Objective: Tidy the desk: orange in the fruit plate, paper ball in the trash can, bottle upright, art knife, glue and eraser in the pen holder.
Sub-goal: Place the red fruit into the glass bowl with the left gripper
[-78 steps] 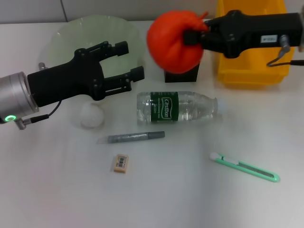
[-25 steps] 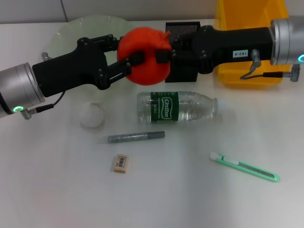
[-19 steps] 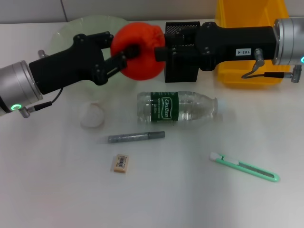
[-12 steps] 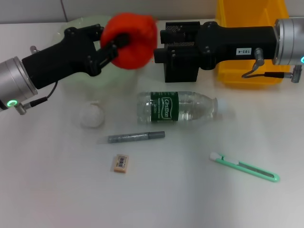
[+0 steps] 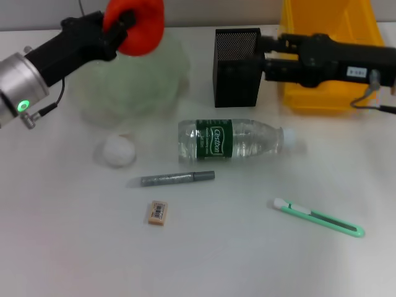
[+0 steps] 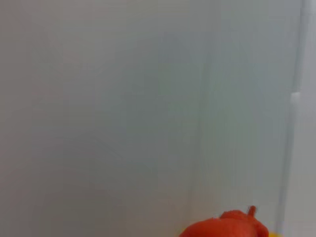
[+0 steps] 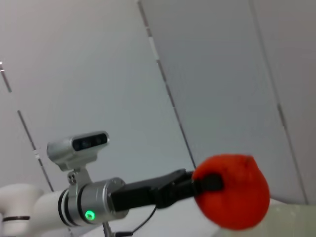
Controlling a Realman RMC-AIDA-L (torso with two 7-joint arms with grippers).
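- The orange point(image 5: 135, 25) is held between the closed jaws of the left gripper point(image 5: 124, 28); half a second ago it was nearer to the holder, and now it has been moved back, over the far part of the plate point(image 5: 130, 86).
- The hand-over is judged to be finished, so only the lowering and release into the plate below the jaws remain for this fruit.
- The paper ball point(image 5: 118, 150), glue point(image 5: 177, 178) and eraser point(image 5: 158, 212) are seen well below and apart from the left jaws, all untouched on the desk.
- The bottle point(image 5: 235, 140) is lying on its side, between both grippers and nearer to the camera.
- The holder point(image 5: 236, 59) is just beside the right gripper point(image 5: 267, 59), which has been pulled back from the orange; its jaws hold nothing, and they stand open.
- The knife point(image 5: 318, 217) is well apart from the right jaws, and the can point(image 5: 328, 99) lies under that arm.
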